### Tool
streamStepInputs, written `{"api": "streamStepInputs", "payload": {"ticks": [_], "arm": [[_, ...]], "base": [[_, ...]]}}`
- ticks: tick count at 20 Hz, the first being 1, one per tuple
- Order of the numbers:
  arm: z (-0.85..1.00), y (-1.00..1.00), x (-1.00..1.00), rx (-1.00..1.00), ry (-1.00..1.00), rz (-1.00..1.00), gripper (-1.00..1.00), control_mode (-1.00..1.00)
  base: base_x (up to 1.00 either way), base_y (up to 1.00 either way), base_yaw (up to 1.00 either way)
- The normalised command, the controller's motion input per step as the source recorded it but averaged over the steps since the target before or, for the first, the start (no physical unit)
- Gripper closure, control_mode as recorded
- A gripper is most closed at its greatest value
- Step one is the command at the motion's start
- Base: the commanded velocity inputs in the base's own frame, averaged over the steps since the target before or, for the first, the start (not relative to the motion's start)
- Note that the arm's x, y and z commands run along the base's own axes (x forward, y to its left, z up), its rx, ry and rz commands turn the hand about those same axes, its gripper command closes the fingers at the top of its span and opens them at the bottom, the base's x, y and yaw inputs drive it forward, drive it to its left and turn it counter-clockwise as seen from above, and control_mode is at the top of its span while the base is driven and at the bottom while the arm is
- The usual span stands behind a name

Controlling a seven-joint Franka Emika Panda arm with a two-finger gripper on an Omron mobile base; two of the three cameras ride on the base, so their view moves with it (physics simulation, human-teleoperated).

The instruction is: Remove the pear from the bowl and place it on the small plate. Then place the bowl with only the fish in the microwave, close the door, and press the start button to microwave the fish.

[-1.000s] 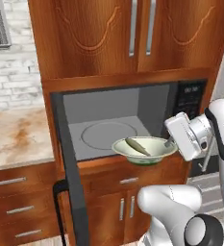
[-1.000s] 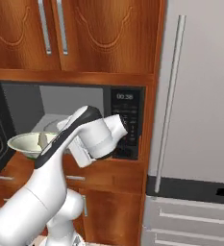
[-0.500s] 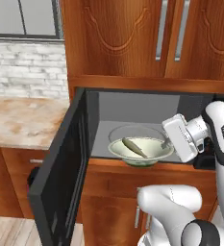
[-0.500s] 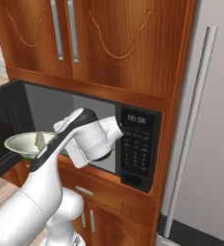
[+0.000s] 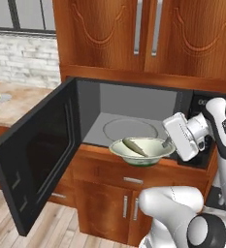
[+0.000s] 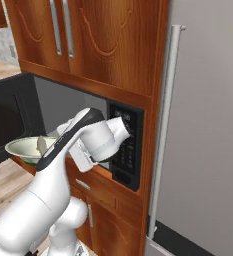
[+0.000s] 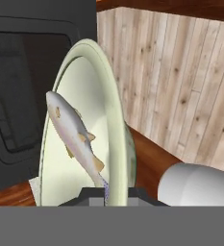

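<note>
The gripper (image 5: 169, 141) is pinching the right rim of the bowl (image 5: 142, 150) with its jaws closed tight, holding it, with the fish (image 5: 135, 147) lying inside, in the air in front of the open microwave (image 5: 134, 121), short of the turntable (image 5: 129, 130).

The door (image 5: 41, 150) swings wide left, leaving the microwave (image 5: 134, 121) mouth open; the bowl (image 5: 142, 150) is held in front of it.
</note>
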Motion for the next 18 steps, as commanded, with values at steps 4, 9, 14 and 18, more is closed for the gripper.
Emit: {"api": "streamStepInputs", "payload": {"ticks": [4,9,14,18], "arm": [[0.00,0.00,0.00,0.00,0.00,0.00,1.00,1.00],[0.00,0.00,0.00,0.00,0.00,0.00,1.00,1.00],[0.00,0.00,0.00,0.00,0.00,0.00,1.00,1.00],[0.00,0.00,0.00,0.00,0.00,0.00,1.00,1.00]], "base": [[-0.11,0.08,0.06],[-0.49,0.00,0.09],[-0.14,0.07,0.10],[-0.23,0.01,0.06]]}}
